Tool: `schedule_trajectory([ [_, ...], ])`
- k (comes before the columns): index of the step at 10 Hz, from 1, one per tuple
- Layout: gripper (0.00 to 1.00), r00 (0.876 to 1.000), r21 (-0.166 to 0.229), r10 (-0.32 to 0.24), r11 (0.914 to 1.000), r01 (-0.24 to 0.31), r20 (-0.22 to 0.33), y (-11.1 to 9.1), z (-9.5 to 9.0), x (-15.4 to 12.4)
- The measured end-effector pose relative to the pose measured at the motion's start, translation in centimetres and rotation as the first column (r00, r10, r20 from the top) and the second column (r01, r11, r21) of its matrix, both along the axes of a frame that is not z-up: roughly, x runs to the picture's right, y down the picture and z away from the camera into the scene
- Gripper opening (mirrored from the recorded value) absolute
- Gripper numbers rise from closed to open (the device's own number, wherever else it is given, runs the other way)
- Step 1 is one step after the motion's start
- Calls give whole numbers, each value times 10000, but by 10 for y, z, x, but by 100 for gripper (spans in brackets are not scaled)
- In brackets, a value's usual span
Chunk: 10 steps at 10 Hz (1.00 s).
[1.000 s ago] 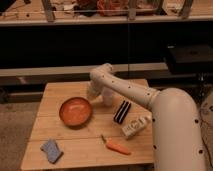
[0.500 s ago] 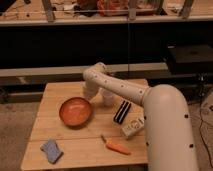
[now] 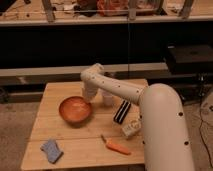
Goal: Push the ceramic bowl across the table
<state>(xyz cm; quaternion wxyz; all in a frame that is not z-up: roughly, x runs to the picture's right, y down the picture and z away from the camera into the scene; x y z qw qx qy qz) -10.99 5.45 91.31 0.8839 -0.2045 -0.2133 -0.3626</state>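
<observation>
The ceramic bowl (image 3: 75, 110) is glossy orange-brown and sits upright on the left-middle of the light wooden table (image 3: 60, 90). My white arm reaches in from the right and bends down behind the bowl. The gripper (image 3: 89, 96) hangs at the bowl's far right rim, at or very near it; I cannot tell whether it touches. A small white cup (image 3: 107, 98) stands just right of the gripper.
A black striped object (image 3: 121, 111) and a white package (image 3: 131, 128) lie right of the bowl. An orange carrot (image 3: 116, 146) lies near the front edge. A blue sponge (image 3: 51, 150) lies at the front left corner. Dark shelving stands behind the table.
The arm has shifted a little to the left, bringing the gripper closer to the bowl's rim. The bowl sits in about the same spot.
</observation>
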Motion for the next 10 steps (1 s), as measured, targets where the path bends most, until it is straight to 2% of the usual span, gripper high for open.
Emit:
schedule_trajectory([
  [4, 1, 9978, 272, 357, 9990, -342, -563, -11, 1, 11],
  [10, 1, 9928, 26, 255, 9997, -253, -1170, 0, 11, 13],
])
